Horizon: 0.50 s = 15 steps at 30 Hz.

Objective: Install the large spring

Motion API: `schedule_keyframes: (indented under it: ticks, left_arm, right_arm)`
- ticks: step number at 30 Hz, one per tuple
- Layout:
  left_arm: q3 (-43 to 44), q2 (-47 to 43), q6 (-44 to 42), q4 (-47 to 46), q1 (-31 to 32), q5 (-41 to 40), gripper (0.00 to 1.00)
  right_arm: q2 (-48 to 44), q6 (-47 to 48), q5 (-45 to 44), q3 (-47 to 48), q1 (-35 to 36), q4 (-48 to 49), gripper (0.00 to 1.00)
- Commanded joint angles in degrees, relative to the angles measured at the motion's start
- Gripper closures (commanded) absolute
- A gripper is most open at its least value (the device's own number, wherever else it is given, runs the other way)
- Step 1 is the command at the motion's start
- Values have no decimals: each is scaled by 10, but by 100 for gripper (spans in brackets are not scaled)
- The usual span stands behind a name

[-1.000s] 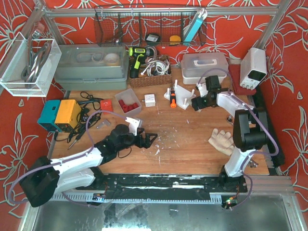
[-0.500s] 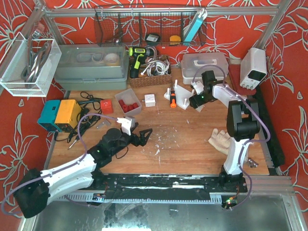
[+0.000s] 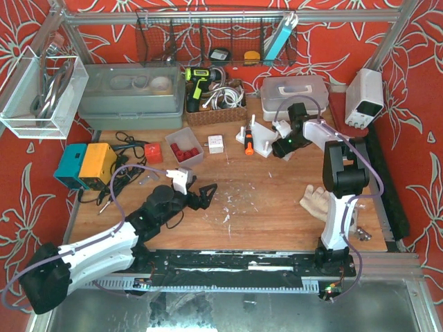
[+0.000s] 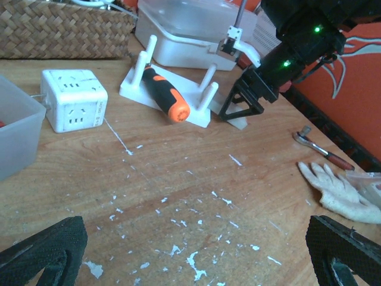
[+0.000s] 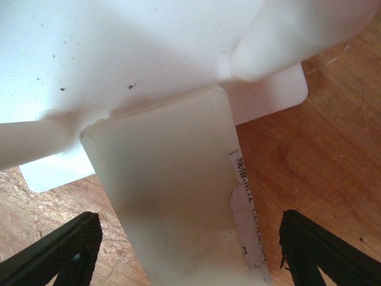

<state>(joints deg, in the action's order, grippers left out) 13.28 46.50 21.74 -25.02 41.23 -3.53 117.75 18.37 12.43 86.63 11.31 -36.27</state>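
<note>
No large spring shows in any view. A white pegged fixture stands at the back of the table, with an orange and black screwdriver lying across it. My right gripper is at the fixture's right end. It is open, with one finger on each side of a whitish block and a small gap on both sides. My left gripper is wide open and raised over bare, paint-flecked wood, holding nothing.
A white socket cube and a clear bin of red parts lie left of the fixture. A white glove and a ratchet lie to the right. A wicker basket and a lidded box stand behind.
My right gripper has moved left onto the fixture's end, and its jaws have narrowed around the block. My left gripper has drawn back slightly to the left and stayed wide open.
</note>
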Motion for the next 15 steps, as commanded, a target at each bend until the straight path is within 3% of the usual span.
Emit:
schedule_keyframes:
  ticks: [1, 6, 15]
  left_arm:
    - [-2, 10, -1, -21, 3, -15, 1]
    - [-2, 16, 0, -22, 3, -19, 1]
    - [-8, 4, -1, -21, 3, -35, 1]
  right_arm:
    - [2, 8, 11, 7, 0, -14, 18]
    - [6, 9, 5, -5, 0, -8, 22]
    - [-34, -11, 10, -34, 0, 2, 43]
